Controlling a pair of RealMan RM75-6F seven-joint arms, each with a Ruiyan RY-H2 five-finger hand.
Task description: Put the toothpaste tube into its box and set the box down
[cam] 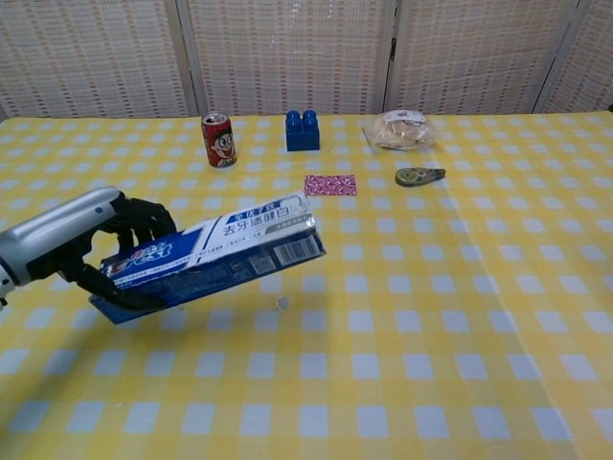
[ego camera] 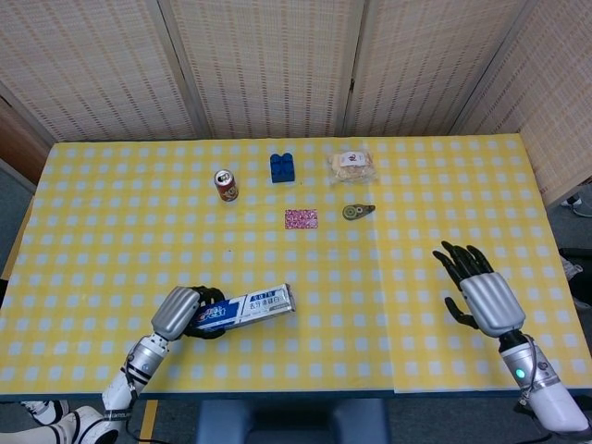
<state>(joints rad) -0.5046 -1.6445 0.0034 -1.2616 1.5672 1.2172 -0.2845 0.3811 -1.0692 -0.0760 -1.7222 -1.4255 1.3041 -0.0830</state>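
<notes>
My left hand (ego camera: 181,312) (cam: 91,244) grips the left end of the blue and white toothpaste box (ego camera: 244,309) (cam: 211,256). The box lies nearly level, low over the front left of the yellow checked table (ego camera: 388,296), its right end pointing right. No tube shows outside the box. Over the front right of the table my right hand (ego camera: 479,292) holds nothing, its fingers spread and pointing away. The chest view does not show this hand.
At the back stand a red can (ego camera: 226,185) (cam: 218,140), a blue brick (ego camera: 282,167) (cam: 302,130) and a bagged bun (ego camera: 352,166) (cam: 401,129). A pink patterned card (ego camera: 301,218) (cam: 330,184) and a small tape dispenser (ego camera: 357,212) (cam: 420,175) lie mid-table.
</notes>
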